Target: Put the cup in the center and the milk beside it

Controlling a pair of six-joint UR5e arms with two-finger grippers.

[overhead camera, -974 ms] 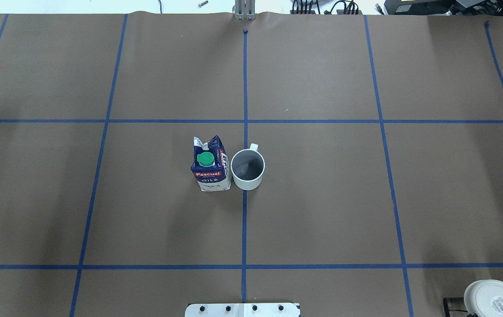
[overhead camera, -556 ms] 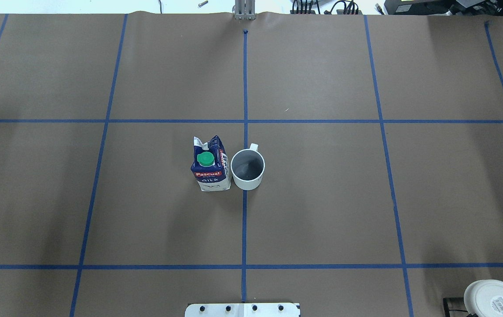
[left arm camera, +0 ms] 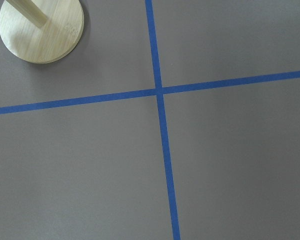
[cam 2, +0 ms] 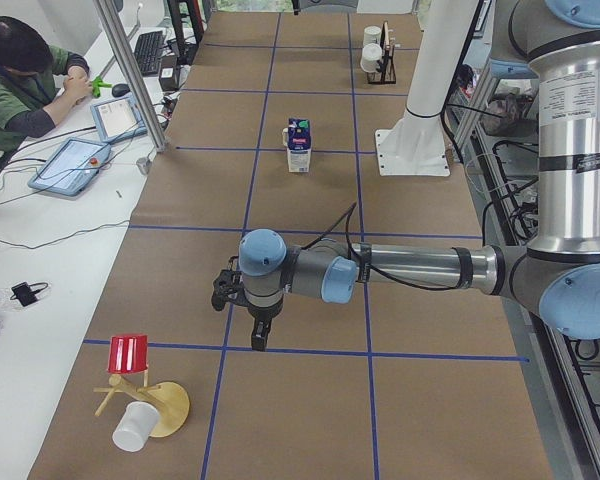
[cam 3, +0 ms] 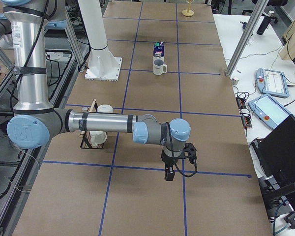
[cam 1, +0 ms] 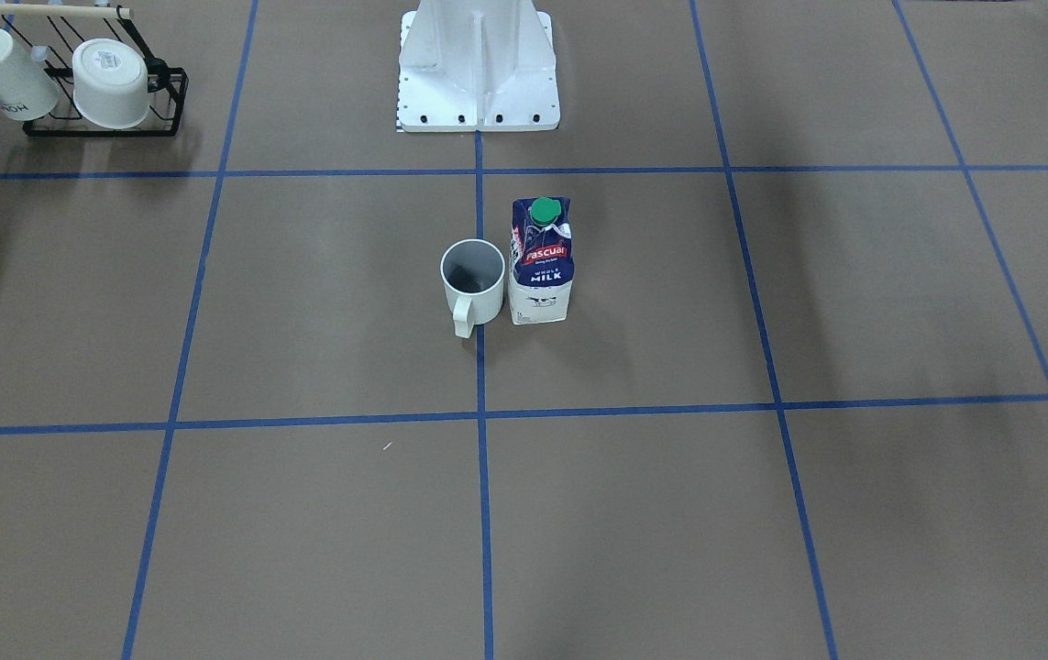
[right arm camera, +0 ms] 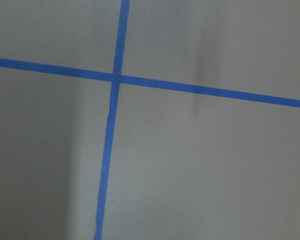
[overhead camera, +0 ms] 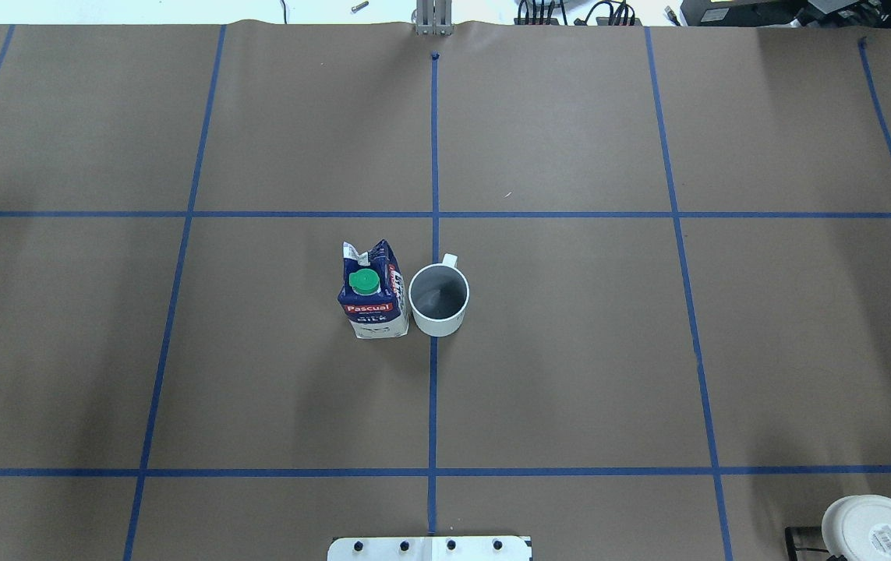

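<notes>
Nothing has moved: mug (overhead camera: 439, 298) stands on centre tape line (overhead camera: 433, 389), milk carton (overhead camera: 371, 294) just beside at 9 o'clock. I judge the task complete. My left gripper (cam 2: 258, 341) and right gripper (cam 3: 169, 175) are open and not holding anything.

On the milk (cam 1: 541, 266) you had a red banner (cam 1: 546, 252) that read "Pascual" in white, clear in the overhead and front-facing views. Beneath it, on the navy face, stood "WHOLE MILK". Black lettering on the tilted white cup (cam 1: 5, 73) and the label on the squat cup (overhead camera: 874, 530) could not be read.
</notes>
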